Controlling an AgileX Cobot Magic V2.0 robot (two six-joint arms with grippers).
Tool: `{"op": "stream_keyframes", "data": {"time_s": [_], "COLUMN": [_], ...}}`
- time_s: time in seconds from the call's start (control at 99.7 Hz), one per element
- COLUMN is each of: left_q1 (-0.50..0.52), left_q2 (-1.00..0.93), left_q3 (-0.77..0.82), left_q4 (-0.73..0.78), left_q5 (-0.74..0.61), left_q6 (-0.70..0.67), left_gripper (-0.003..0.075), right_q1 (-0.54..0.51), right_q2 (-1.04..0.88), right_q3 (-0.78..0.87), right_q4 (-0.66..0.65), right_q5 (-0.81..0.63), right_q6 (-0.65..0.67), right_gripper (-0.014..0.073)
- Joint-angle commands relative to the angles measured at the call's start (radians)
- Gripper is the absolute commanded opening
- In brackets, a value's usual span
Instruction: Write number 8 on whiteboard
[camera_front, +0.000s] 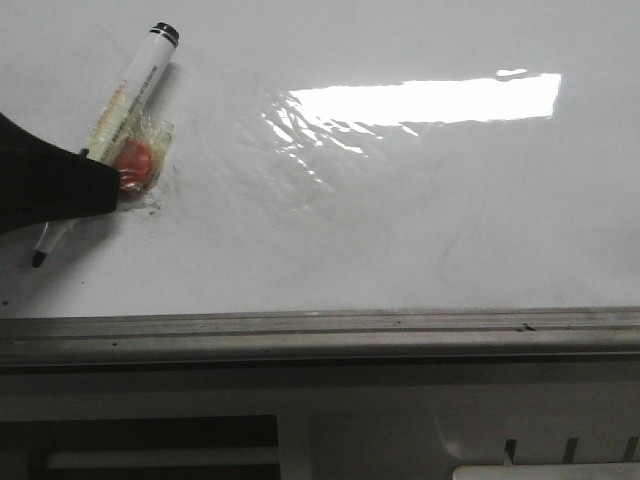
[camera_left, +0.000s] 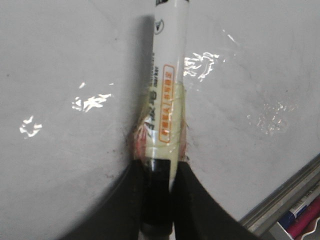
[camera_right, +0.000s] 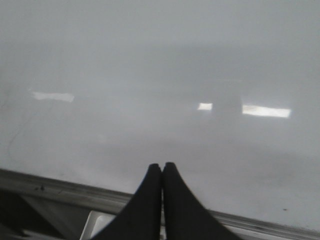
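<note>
No figure 8 shows anywhere on the whiteboard (camera_front: 420, 200): from the front its glossy face carries only faint grey smudges and a long bright glare in the upper right of the frame, so I judge the writing has not begun and the whole numeral is left to draw. The left end effector (camera_front: 95, 185), a dark shape at the left edge of the frame, is clenched on the marker (camera_front: 130, 95); the wrist view shows both of its fingers (camera_left: 125, 200) pressed against the barrel, with yellowish clear tape and something red wrapped around the pen just beyond the grip. The marker lies slanted, its black cap end in the upper left and its dark tip (camera_front: 38, 260) low at the left, close to the board, though I cannot tell if it touches. The right end effector (camera_right: 162, 172) is closed on nothing, its two fingers pressed together above the board's grey metal edge strip (camera_right: 60, 192). As for writing, the barrel bears an orange-framed label and dark print running lengthways, but the characters are too blurred to read, and no brand can be made out.
</note>
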Motion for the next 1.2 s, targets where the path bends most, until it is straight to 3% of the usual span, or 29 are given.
{"op": "stream_keyframes", "data": {"time_s": [0.0, 0.12, 0.281, 0.381, 0.542, 0.682, 1.074, 1.194], "left_q1": [-0.003, -0.008, -0.080, -0.128, -0.181, -0.183, -0.183, -0.183], "left_q2": [-0.005, -0.019, -0.058, -0.064, -0.064, -0.064, -0.064, -0.064], "left_q3": [-0.031, -0.031, -0.031, -0.031, -0.031, -0.031, -0.031, -0.031], "left_q4": [-0.012, 0.037, 0.204, 0.346, 0.385, 0.495, 0.608, 0.626], "left_q5": [-0.041, -0.029, -0.026, -0.035, -0.119, -0.225, -0.285, -0.290], "left_q6": [-0.009, -0.009, -0.009, -0.009, -0.009, -0.009, -0.009, -0.009], "left_gripper": [-0.0020, -0.0020, -0.0020, -0.0020, -0.0020, -0.0020, -0.0020, -0.0020], "right_q1": [0.069, 0.203, 0.380, 0.479, 0.634, 0.704, 0.725, 0.725], "right_q2": [0.037, 0.115, 0.274, 0.389, 0.537, 0.625, 0.767, 0.793], "right_q3": [-0.062, -0.128, -0.269, -0.356, -0.483, -0.573, -0.659, -0.659], "right_q4": [-0.008, -0.004, 0.025, 0.030, 0.035, 0.061, 0.110, 0.113], "right_q5": [-0.040, -0.031, -0.009, 0.002, 0.001, 0.005, -0.008, -0.004], "right_q6": [-0.031, -0.089, -0.099, -0.099, -0.099, -0.097, -0.096, -0.096], "right_gripper": [-0.0062, -0.0014, 0.0239, 0.0314, 0.0314, 0.0314, 0.0308, 0.0192]}}
